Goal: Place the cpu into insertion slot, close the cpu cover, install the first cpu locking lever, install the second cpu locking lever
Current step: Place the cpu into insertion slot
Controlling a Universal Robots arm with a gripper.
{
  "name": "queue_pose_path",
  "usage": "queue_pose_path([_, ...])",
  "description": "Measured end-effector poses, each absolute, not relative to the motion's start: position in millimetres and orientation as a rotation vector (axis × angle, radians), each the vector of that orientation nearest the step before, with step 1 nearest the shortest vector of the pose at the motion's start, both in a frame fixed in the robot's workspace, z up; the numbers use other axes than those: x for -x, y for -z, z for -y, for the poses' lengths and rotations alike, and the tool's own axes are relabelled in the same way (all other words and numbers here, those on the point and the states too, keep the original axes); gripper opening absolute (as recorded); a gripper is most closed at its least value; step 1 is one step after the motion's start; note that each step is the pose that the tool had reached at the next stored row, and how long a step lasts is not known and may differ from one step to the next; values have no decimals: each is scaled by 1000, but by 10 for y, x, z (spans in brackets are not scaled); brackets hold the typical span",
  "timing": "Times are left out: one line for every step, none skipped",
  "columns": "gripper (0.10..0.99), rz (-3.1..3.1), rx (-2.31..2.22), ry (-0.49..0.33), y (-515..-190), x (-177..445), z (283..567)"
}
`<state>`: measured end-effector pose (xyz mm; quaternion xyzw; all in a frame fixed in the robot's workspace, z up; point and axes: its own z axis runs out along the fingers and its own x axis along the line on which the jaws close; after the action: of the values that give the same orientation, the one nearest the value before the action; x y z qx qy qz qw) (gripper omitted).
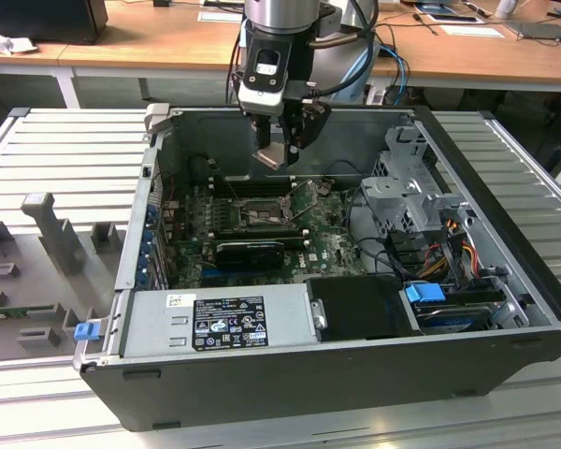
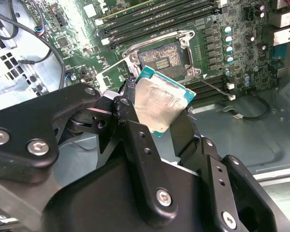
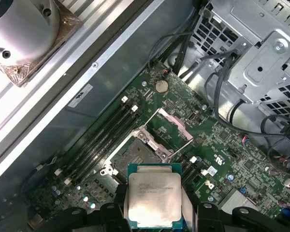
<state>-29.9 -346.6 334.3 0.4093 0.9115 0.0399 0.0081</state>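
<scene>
My gripper [image 1: 275, 155] hangs inside the open computer case, shut on the cpu [image 1: 268, 157]. In both wrist views the cpu [image 2: 159, 102] [image 3: 153, 194] sits between the black fingers [image 2: 127, 107], its silvery face showing, and it is tilted in the second wrist view. The insertion slot [image 3: 137, 154] [image 2: 165, 58] [image 1: 260, 213] lies open on the green board, below and apart from the chip. The cpu cover [image 3: 168, 126] stands raised at one side of the slot. A thin locking lever [image 2: 213, 88] sticks out beside the slot.
Long black memory slots [image 3: 104, 133] flank the socket. A black expansion card [image 1: 251, 251] lies nearer the camera, then the grey power supply [image 1: 220, 318]. A metal drive cage [image 1: 407, 187] with cables [image 3: 222, 82] stands on the exterior view's right. Case walls [image 1: 150, 187] enclose the board.
</scene>
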Motion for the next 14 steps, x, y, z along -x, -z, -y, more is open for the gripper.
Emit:
queue_pose_path([529, -2848, -1281, -125, -3342, 299, 3466])
queue_pose_path([529, -2846, -1284, -125, -3339, 299, 3466])
queue_pose_path([529, -2845, -1287, -125, -3338, 299, 3466])
queue_pose_path([529, -2844, -1289, -125, -3336, 299, 3466])
queue_pose_path([529, -2844, -1290, -125, -3334, 299, 3466])
queue_pose_path([529, -2843, -1292, -125, -3333, 299, 3466])
queue_pose_path([529, -2842, -1294, -125, -3331, 299, 3466])
queue_pose_path([529, -2841, -1296, -125, -3330, 299, 3466])
queue_pose_path([529, -2840, -1297, -125, -3329, 299, 3466])
queue_pose_path([529, -2840, -1298, -125, -3328, 299, 3466])
queue_pose_path([529, -2839, -1300, -124, -3327, 299, 3466])
queue_pose_path([529, -2838, -1302, -125, -3325, 299, 3466])
queue_pose_path([529, -2837, -1304, -125, -3323, 299, 3466])
queue_pose_path([529, -2836, -1306, -125, -3320, 299, 3466])
